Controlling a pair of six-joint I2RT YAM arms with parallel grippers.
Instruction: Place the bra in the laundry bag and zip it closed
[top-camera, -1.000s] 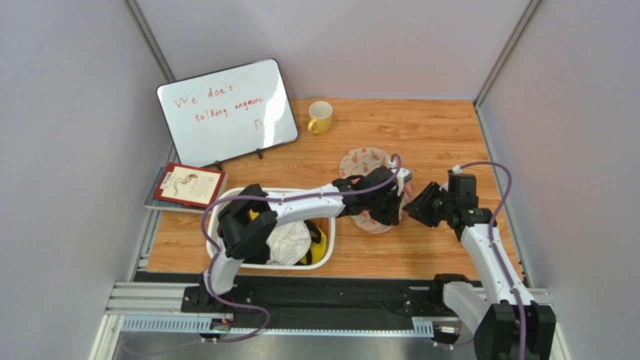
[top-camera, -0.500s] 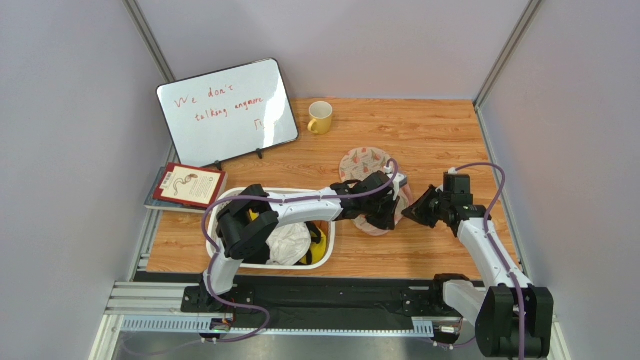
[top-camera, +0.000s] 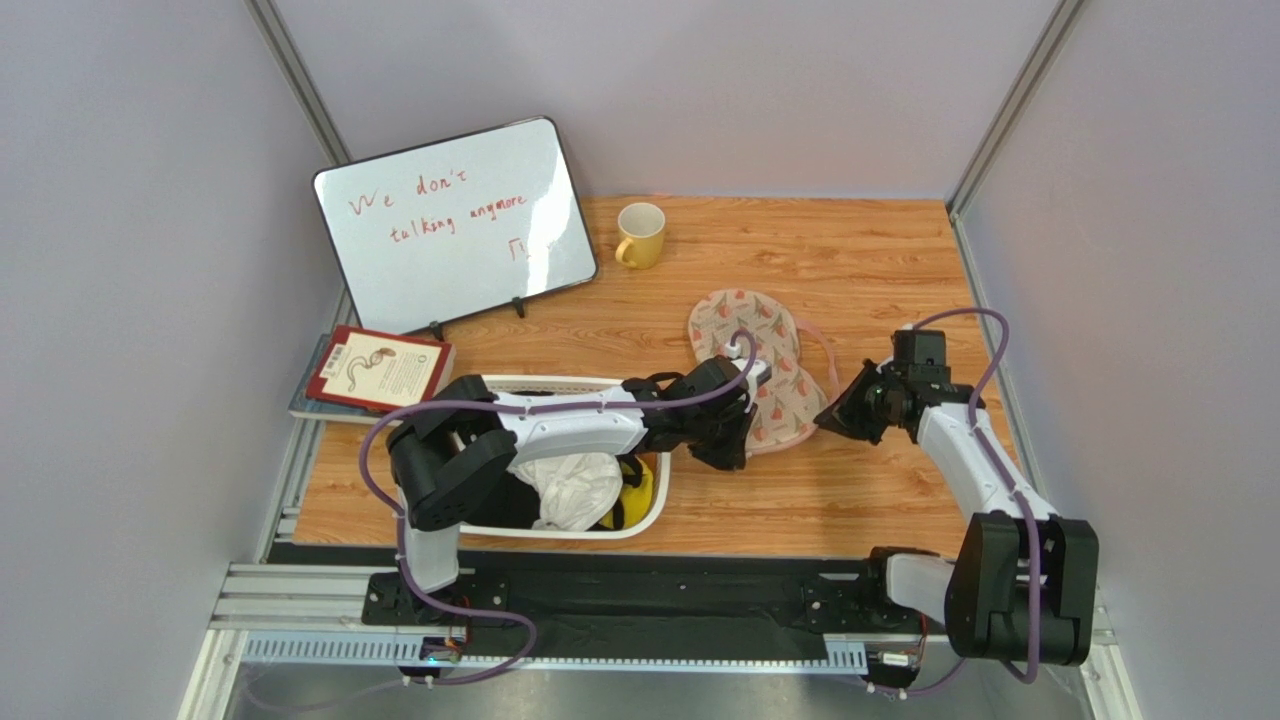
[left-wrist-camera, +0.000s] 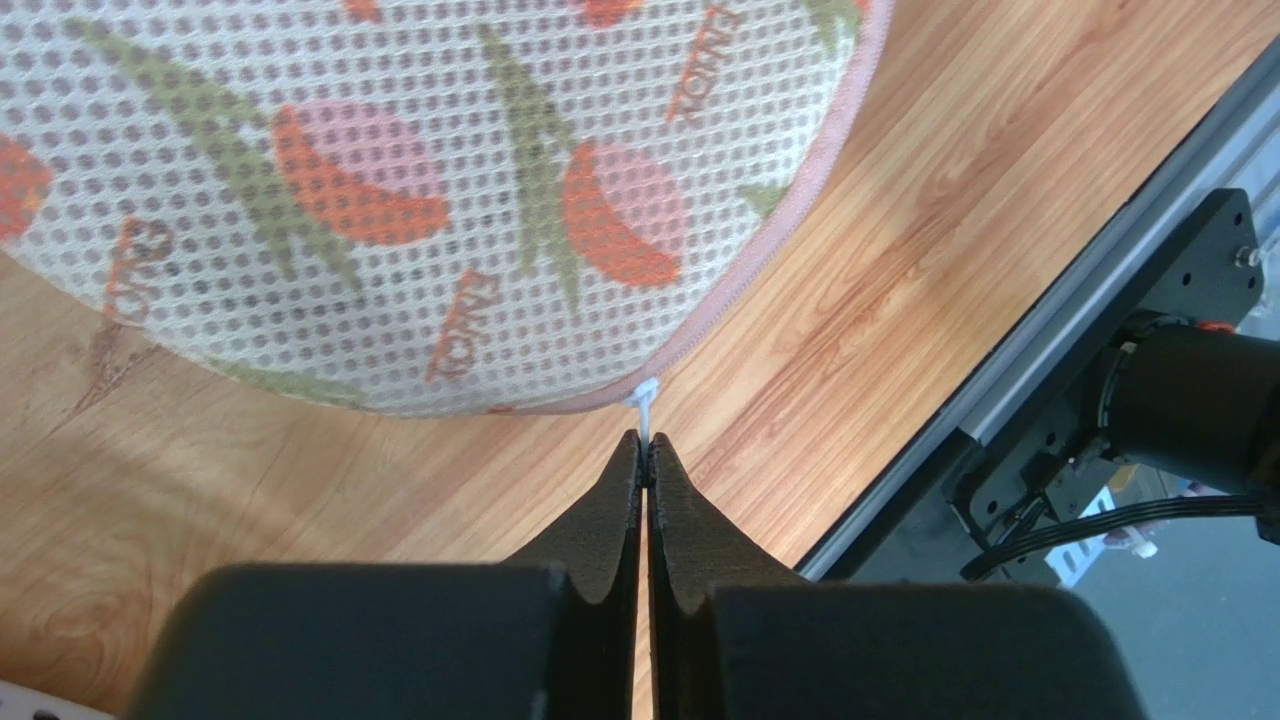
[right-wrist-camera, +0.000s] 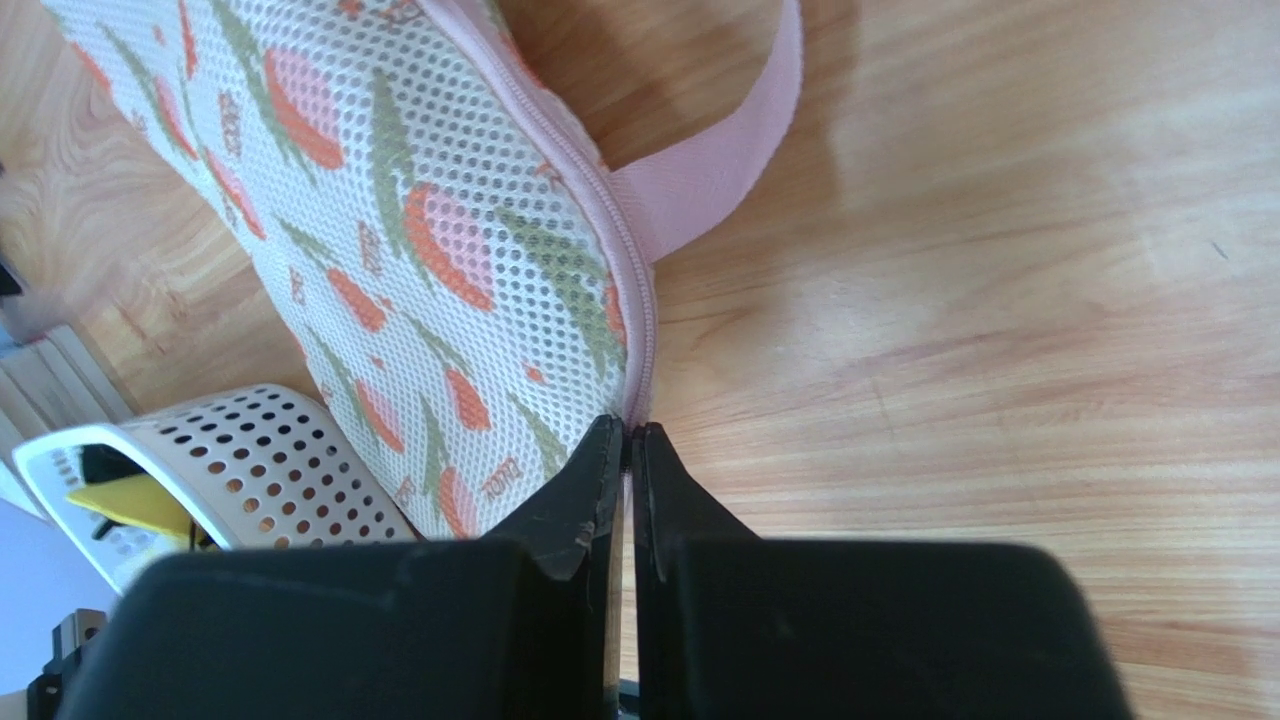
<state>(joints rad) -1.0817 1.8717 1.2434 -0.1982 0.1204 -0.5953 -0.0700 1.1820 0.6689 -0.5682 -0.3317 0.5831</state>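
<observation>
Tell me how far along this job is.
Looks done: no pale pink bra shows outside the cream printed mesh laundry bag, so probably inside. In hand: left jaws pinch the white zip pull, right jaws clamp the pink edging. Left: finishing the zip, if unfinished.

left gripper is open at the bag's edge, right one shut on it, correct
No: the left gripper is shut, pinching a white tab at the bag's edge, as the left wrist view shows. The right gripper is shut on that edge.
</observation>
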